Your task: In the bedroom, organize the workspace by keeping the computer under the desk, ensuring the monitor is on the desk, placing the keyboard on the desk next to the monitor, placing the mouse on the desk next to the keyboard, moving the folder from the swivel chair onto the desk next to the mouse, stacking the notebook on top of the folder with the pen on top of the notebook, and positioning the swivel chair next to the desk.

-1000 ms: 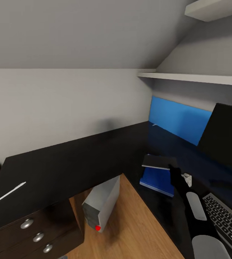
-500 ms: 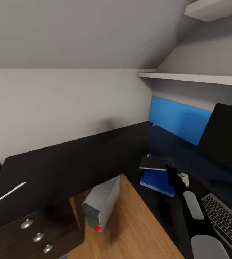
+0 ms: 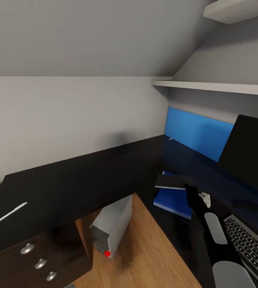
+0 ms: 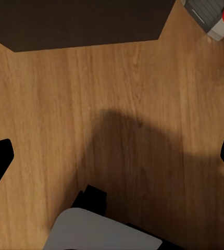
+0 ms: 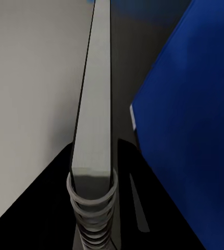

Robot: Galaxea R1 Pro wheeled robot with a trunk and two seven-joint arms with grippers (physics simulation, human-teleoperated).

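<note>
The step in hand is the stacking of the notebook [image 3: 173,181] on the folder [image 3: 172,200]. The right gripper [image 3: 187,185] holds the notebook by its edge, the fingers pinching it, and in the right wrist view the notebook [image 5: 94,120] shows edge-on between them, with a wire spiral at the near end. In the head view it hangs almost flat just above the far part of the folder, perhaps touching it already; I cannot tell.

The folder lies flat on the black bench [image 3: 77,180], near the inner corner, at about 10 o'clock from the keyboard [image 3: 252,248]. The long axis of the notebook runs roughly from 9 to 3 o'clock across the head view, while the folder's long edge runs more from 10 to 4 o'clock.

I judge that the next move asks to lower the notebook fully onto the folder, then let go. After that, the pen [image 3: 7,215] waits far away at 9 o'clock on the bench, pointing from 8 to 2 o'clock.

The left gripper [image 4: 112,156] hangs above the wooden floor [image 4: 65,104], with its fingers spread wide and holding nothing.
</note>
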